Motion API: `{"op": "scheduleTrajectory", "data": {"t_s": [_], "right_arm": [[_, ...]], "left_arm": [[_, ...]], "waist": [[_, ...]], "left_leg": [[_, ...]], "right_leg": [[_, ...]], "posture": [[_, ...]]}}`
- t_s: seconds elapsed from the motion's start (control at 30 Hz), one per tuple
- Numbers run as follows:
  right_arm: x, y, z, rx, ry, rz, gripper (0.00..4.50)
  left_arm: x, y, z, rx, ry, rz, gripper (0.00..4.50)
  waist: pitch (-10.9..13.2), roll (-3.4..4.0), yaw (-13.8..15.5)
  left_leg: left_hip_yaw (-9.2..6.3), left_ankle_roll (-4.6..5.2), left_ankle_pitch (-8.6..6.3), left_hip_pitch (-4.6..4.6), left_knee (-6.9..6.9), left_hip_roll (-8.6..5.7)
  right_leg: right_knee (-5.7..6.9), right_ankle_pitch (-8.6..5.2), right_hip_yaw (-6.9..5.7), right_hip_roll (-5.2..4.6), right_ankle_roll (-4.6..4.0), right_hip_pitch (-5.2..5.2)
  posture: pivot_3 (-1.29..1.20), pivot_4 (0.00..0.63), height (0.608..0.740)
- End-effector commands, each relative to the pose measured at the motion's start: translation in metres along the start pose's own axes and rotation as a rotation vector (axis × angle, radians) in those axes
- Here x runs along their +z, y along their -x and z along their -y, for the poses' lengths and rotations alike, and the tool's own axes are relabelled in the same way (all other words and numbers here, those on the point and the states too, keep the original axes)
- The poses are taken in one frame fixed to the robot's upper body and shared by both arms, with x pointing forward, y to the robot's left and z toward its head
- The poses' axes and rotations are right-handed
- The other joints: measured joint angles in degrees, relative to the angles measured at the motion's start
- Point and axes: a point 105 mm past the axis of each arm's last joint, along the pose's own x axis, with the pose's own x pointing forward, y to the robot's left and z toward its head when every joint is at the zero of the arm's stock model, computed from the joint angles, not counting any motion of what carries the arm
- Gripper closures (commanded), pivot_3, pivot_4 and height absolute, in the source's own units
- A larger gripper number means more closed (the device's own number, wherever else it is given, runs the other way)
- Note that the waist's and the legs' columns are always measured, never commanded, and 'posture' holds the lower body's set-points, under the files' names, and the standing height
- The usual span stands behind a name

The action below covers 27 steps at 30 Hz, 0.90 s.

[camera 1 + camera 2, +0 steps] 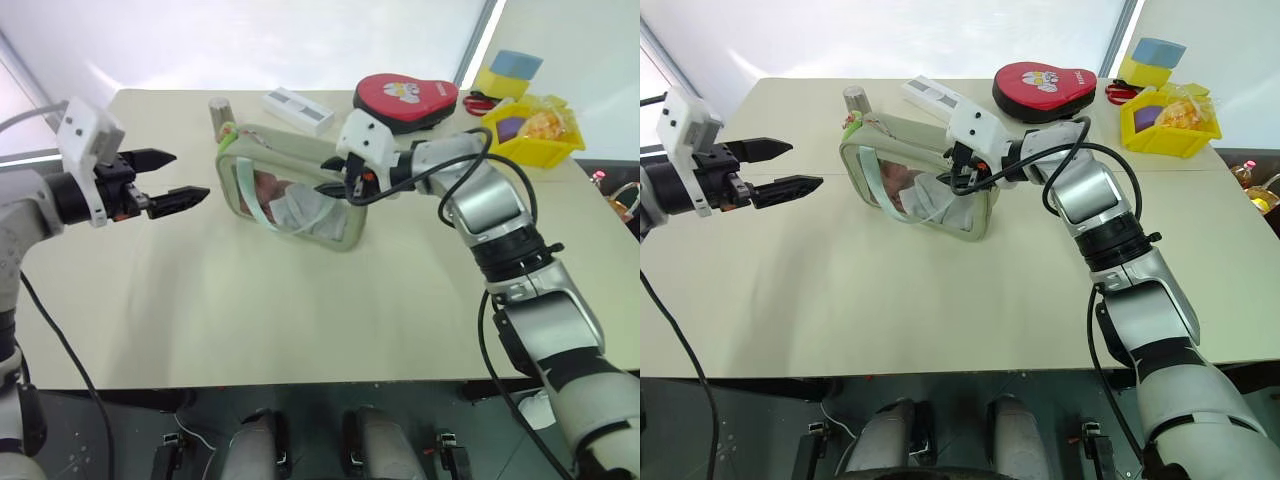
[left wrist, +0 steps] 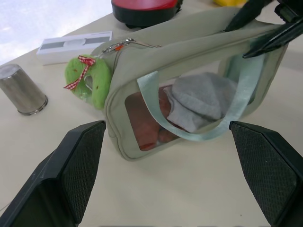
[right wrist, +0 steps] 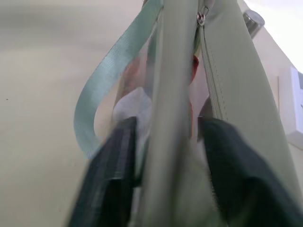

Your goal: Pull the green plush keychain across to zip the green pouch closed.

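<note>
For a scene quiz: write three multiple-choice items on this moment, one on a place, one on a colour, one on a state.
1. Where is the green plush keychain?
A. at the green pouch's end nearer the left pincer
B. in the yellow bin
C. on the red case

2. What colour is the bow on the keychain?
A. blue
B. red and white
C. black

3. How is the right pincer set?
A. open, far from the pouch
B. closed on the pouch's edge
C. holding the metal cup

Answers: 1 A, it hangs at that end by the zipper pull; 2 B, a checked ribbon; 3 B, its fingers flank the pouch wall.
</note>
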Motion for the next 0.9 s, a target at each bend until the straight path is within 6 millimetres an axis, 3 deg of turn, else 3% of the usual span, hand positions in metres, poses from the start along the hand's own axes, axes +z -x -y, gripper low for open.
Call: {"op": "scheduleTrajectory", "data": {"t_s": [0.03, 0.23, 0.37, 0.57, 0.8, 0.9], "right_arm": [[0.020, 0.005, 0.006, -0.008, 0.117, 0.060, 4.01], [0.038, 0.022, 0.004, 0.055, 0.230, 0.200, 4.01], [0.019, 0.031, -0.011, 0.156, 0.272, 0.177, 4.01], [0.001, 0.024, -0.031, 0.191, 0.180, 0.179, 4.01], [0.014, 0.029, -0.009, 0.080, 0.170, 0.194, 4.01], [0.007, 0.024, -0.010, 0.083, 0.160, 0.140, 4.01]], "left_arm": [[0.013, 0.011, -0.005, 0.051, -0.041, 0.039, 0.00], [0.015, 0.023, -0.019, 0.113, -0.040, 0.037, 0.00], [0.012, 0.024, -0.023, 0.123, -0.043, 0.029, 0.00], [0.010, 0.015, -0.016, 0.097, -0.041, 0.035, 0.00], [0.009, 0.011, -0.016, 0.083, -0.044, 0.032, 0.00], [0.011, 0.006, -0.016, 0.076, -0.049, 0.042, 0.00]], "waist": [[0.00, 0.00, -0.03], [0.00, 0.00, -0.03], [-0.01, -0.01, 0.13], [-0.01, -0.02, -0.31], [-0.01, -0.01, -0.10], [-0.01, -0.01, 0.03]], "left_leg": [[0.00, 0.00, 0.00, 0.01, 0.00, 0.00], [0.00, 0.00, 0.00, 0.01, -0.01, 0.00], [0.00, 0.00, 0.00, 0.01, -0.01, -0.02], [0.02, -0.02, 0.01, 0.14, 0.00, 0.02], [0.02, -0.09, 0.05, 0.18, -0.01, 0.05], [0.02, -0.09, 0.05, 0.16, -0.01, 0.03]], "right_leg": [[0.00, 0.00, 0.00, 0.00, 0.00, 0.00], [0.00, 0.00, 0.00, 0.01, 0.00, 0.00], [-0.01, 0.00, -0.01, -0.02, 0.00, 0.01], [0.04, 0.00, 0.00, 0.00, 0.00, 0.07], [0.09, 0.00, 0.01, 0.04, 0.00, 0.07], [0.08, 0.00, 0.01, 0.02, 0.00, 0.07]], "posture": [[0.00, 0.150, 0.740], [0.00, 0.150, 0.740], [0.00, 0.150, 0.740], [0.00, 0.150, 0.740], [0.00, 0.150, 0.740], [0.00, 0.150, 0.740]]}}
